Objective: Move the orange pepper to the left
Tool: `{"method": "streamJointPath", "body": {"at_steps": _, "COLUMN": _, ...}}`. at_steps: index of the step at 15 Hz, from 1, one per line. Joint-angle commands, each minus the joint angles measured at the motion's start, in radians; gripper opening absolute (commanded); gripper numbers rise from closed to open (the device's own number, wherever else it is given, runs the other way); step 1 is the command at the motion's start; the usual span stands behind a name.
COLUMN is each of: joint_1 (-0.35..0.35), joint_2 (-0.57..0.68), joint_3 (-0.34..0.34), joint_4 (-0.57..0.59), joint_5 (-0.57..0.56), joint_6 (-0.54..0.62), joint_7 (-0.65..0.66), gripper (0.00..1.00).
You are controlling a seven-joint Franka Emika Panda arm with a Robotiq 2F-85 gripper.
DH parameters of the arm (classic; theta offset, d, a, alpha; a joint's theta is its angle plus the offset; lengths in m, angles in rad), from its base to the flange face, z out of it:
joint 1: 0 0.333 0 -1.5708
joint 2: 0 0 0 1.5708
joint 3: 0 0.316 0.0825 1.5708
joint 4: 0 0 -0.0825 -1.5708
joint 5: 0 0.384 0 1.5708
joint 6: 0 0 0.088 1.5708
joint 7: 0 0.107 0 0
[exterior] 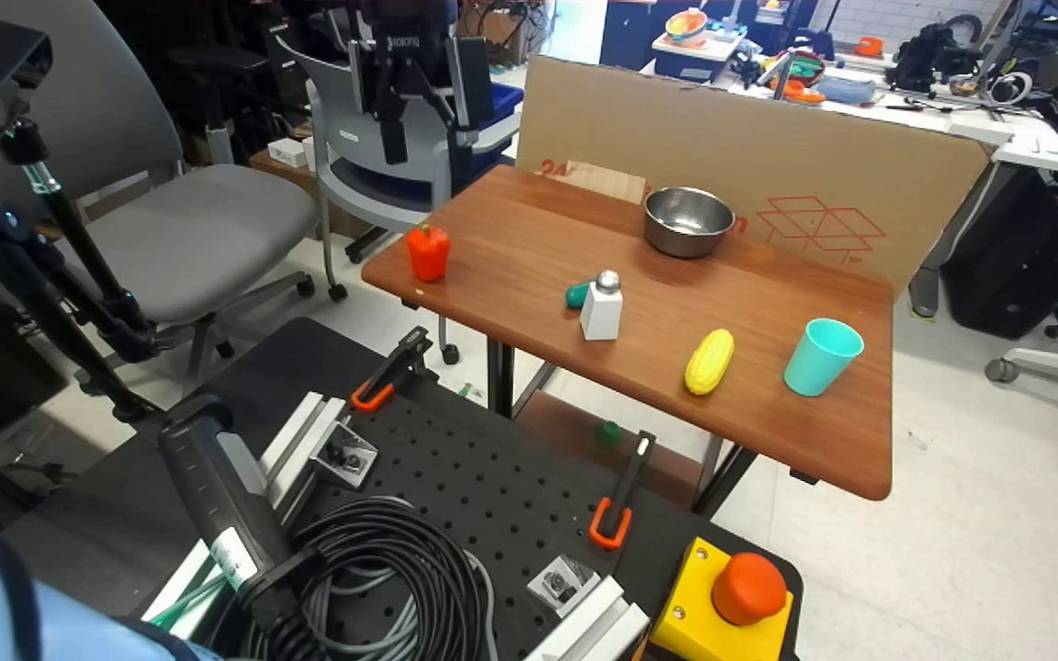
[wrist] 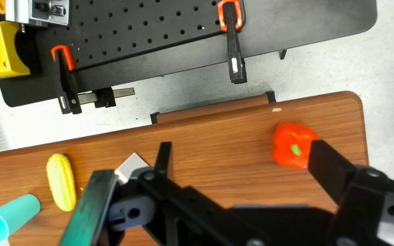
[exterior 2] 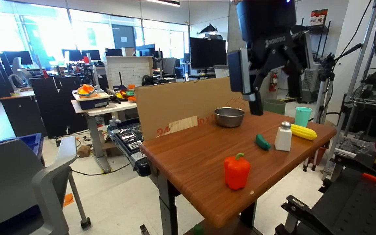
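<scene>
My gripper [exterior: 430, 138], jaws spread wide, hangs above one wooden table [exterior: 515, 216]. Six things on it, left to right in an exterior view: one orange-red bell pepper [exterior: 428, 253], upright at left end, close to front edge. One green chili [exterior: 576, 295], partly blocked by one white shaker [exterior: 601, 314] just beside it. One steel bowl [exterior: 687, 242], farther back, near one cardboard panel [exterior: 722, 138]. One yellow corn cob [exterior: 709, 363], nearer front. One teal cup [exterior: 819, 362], toward right end.

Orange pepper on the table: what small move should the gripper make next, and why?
Probably shift the open gripper to center over the orange pepper before lowering; the wrist view shows the pepper near one finger, not midway between both.
</scene>
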Motion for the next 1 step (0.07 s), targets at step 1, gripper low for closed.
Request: {"method": "streamJointPath", "body": {"at_steps": 1, "joint_1": -0.031, "joint_2": -0.009, "joint_3": 0.031, "joint_4": -0.008, "joint_5": 0.002, "joint_6": -0.001, "joint_7": 0.0, "gripper": 1.0}}
